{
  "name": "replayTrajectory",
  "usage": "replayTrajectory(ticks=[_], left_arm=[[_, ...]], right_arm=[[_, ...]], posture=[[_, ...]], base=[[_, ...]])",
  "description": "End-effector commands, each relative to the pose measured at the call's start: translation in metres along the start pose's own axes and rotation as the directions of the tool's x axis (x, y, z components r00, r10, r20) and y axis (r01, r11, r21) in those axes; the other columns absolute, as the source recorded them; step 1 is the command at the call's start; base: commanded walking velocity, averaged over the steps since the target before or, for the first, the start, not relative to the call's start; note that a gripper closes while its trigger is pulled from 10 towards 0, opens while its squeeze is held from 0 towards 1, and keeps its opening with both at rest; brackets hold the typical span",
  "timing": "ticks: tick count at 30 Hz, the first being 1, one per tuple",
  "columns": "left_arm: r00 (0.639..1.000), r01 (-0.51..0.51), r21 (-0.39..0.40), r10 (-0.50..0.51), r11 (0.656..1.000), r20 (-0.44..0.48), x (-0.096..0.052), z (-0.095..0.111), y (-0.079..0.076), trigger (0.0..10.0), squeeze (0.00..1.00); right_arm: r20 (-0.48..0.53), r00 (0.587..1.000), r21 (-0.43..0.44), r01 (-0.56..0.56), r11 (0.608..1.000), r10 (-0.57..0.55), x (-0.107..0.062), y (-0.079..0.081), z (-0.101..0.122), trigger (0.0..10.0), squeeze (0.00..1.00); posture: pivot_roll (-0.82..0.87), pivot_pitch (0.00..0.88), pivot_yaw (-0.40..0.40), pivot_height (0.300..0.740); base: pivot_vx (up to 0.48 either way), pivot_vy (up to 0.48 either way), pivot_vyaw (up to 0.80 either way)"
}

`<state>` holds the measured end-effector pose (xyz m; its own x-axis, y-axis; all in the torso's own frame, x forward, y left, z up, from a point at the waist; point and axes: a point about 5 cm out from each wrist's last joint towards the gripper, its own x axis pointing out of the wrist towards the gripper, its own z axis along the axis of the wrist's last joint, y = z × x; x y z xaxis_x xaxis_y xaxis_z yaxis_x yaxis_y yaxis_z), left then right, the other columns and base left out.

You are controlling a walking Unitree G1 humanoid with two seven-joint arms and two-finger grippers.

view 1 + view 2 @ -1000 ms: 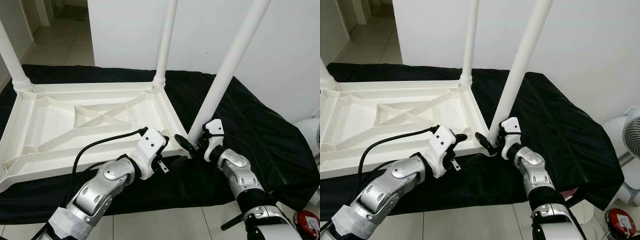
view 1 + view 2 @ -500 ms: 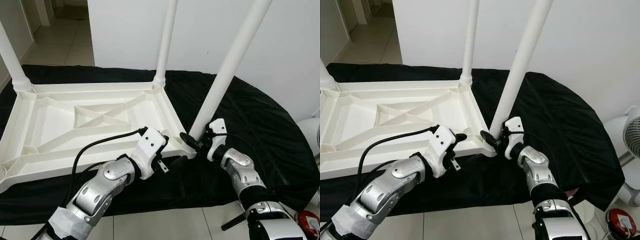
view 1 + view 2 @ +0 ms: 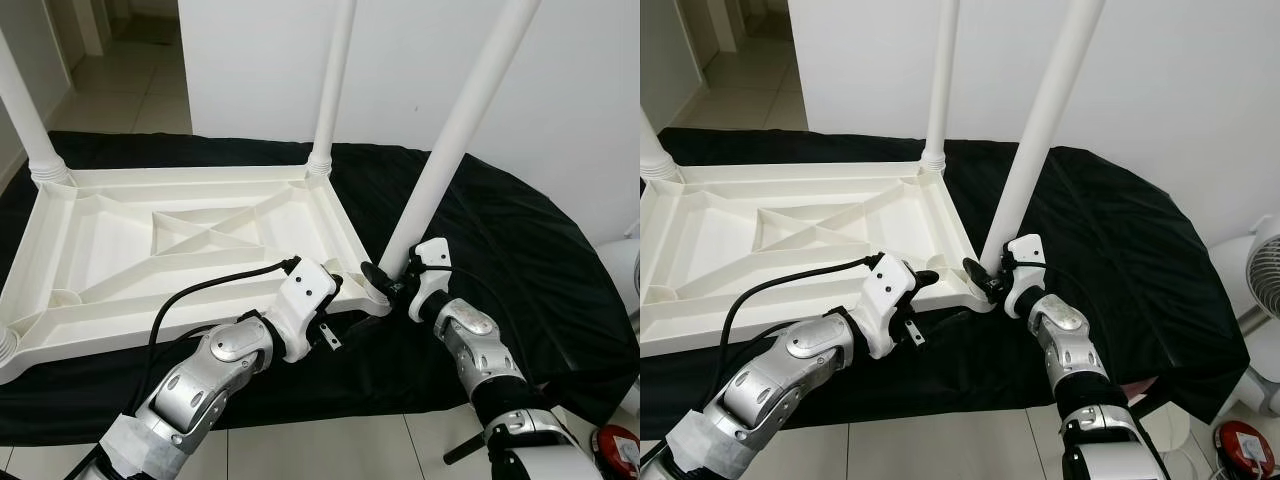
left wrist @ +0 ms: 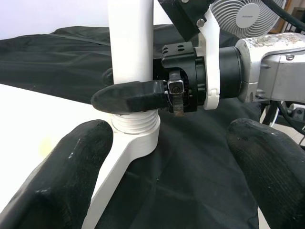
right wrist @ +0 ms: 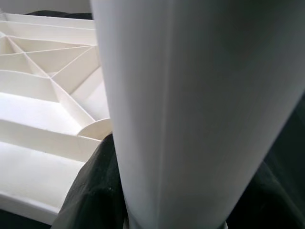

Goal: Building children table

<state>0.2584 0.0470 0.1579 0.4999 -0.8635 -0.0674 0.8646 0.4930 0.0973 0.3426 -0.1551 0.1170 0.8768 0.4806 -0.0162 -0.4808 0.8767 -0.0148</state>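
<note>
Now, leg risk: right tool (image 3: 985, 281) pinching tilted table leg (image 3: 447, 148); it may cross-thread in corner socket (image 4: 135, 128).
Left tool (image 3: 342, 291): spread wide, waiting at 9 o'clock of it.

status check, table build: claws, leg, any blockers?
Right claw shut on near-right leg at its base. Left claw open, facing that corner socket. Tabletop upside down on black cloth. No blockers.

Right claw (image 3: 378, 283) wrapping the leg (image 3: 440, 170) base, blocking the corner socket, open tabletop underside (image 3: 150, 240) beside it
</note>
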Motion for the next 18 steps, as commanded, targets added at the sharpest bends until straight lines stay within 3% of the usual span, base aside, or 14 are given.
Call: replayTrajectory(ticks=[1, 4, 7, 9, 10, 13, 18], left_arm=[[0.99, 0.142, 0.0, -0.142, 0.99, -0.001, 0.001, 0.0, -0.01, 10.0, 0.0], [0.989, 0.144, -0.002, -0.144, 0.99, -0.003, 0.0, -0.001, -0.012, 10.0, 0.0], [0.989, 0.145, -0.002, -0.145, 0.989, -0.003, 0.0, -0.001, -0.013, 10.0, 0.0], [0.989, 0.146, -0.005, -0.146, 0.989, -0.003, 0.0, -0.002, -0.013, 10.0, 0.0], [0.989, 0.146, -0.005, -0.146, 0.989, -0.003, 0.0, -0.002, -0.013, 10.0, 0.0], [0.989, 0.15, -0.003, -0.15, 0.989, -0.005, 0.001, -0.002, -0.013, 10.0, 0.0], [0.988, 0.154, -0.001, -0.154, 0.988, -0.004, 0.001, -0.002, -0.013, 10.0, 0.0]], right_arm=[[-0.087, 0.992, 0.011, 0.098, 0.995, -0.096, -0.008, -0.005, -0.015, 10.0, 0.0], [-0.082, 0.967, 0.062, 0.246, 0.967, -0.241, -0.01, -0.001, -0.014, 10.0, 0.0], [-0.081, 0.956, 0.081, 0.287, 0.954, -0.281, -0.011, 0.002, -0.014, 10.0, 0.0], [-0.081, 0.908, 0.099, 0.418, 0.903, -0.412, -0.016, 0.012, -0.014, 10.0, 0.0], [-0.081, 0.908, 0.099, 0.418, 0.903, -0.412, -0.016, 0.012, -0.014, 10.0, 0.0], [-0.1, 0.824, 0.108, 0.565, 0.818, -0.557, -0.024, 0.026, -0.016, 10.0, 0.0], [-0.105, 0.792, 0.124, 0.611, 0.782, -0.602, -0.025, 0.036, -0.013, 10.0, 0.0]], posture=[[0.0, 0.0, -0.106, 0.74], [0.0, 0.0, -0.114, 0.74], [0.0, 0.0, -0.114, 0.74], [0.0, 0.0, -0.114, 0.74], [0.0, 0.0, -0.114, 0.74], [-0.01, 0.0, -0.113, 0.74], [-0.01, 0.0, -0.113, 0.74]], base=[[0.0, 0.0, 0.0], [0.0, 0.0, 0.0], [0.0, 0.0, 0.0], [0.0, 0.0, 0.0], [0.0, 0.0, 0.0], [0.0, 0.0, 0.0], [0.0, 0.0, 0.0]])
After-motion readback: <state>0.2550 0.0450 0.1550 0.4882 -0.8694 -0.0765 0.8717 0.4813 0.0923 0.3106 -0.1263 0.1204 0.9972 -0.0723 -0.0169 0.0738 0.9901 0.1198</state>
